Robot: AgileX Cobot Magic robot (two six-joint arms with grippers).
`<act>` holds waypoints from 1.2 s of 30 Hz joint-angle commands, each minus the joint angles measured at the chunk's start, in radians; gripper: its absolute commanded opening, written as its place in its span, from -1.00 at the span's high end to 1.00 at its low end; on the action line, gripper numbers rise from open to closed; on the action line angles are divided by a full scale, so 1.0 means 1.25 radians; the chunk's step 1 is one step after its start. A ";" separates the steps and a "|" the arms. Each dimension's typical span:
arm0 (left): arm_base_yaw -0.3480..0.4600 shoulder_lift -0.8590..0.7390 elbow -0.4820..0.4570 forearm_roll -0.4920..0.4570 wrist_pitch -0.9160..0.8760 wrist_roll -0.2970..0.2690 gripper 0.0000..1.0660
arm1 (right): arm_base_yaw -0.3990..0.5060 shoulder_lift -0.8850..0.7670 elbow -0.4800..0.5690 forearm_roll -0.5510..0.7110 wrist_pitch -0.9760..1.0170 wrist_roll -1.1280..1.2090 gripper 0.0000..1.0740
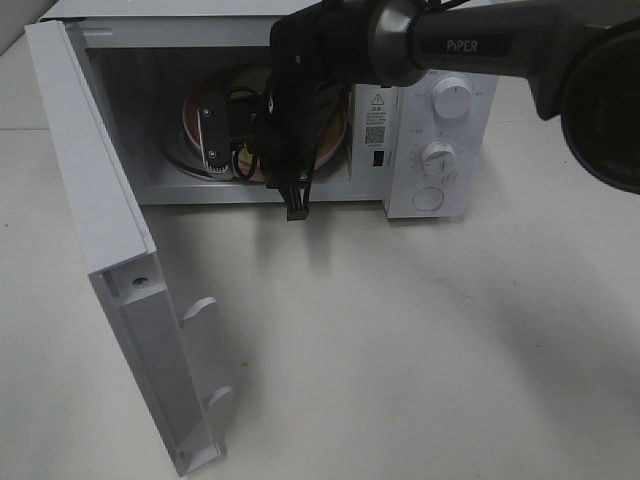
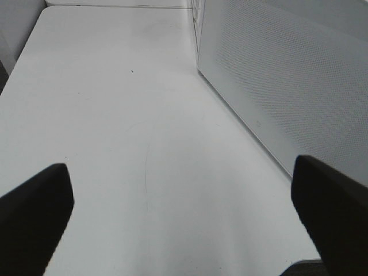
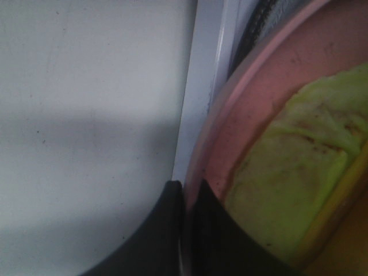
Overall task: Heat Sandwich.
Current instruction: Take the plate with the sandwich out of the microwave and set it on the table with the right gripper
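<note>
The sandwich [image 3: 287, 172], pale yellow-green in the right wrist view, lies on a round pink plate [image 3: 253, 98]. My right gripper [image 3: 187, 195] is shut on the plate's rim. In the exterior high view the right arm reaches into the open microwave [image 1: 440, 120], and its gripper [image 1: 215, 140] holds the plate [image 1: 192, 112] inside the cavity. The arm hides most of the sandwich there. My left gripper [image 2: 184, 230] is open and empty over bare table, outside the exterior high view.
The microwave door [image 1: 110, 230] stands swung open to the left, with two latch hooks on its free edge. In the left wrist view its outer face [image 2: 276, 75] stands next to the left gripper. Two control knobs [image 1: 452, 98] sit on the microwave's right panel.
</note>
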 commanded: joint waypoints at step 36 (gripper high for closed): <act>0.002 -0.018 0.004 -0.001 -0.010 0.000 -0.83 | -0.004 -0.151 0.157 0.171 0.024 -0.370 1.00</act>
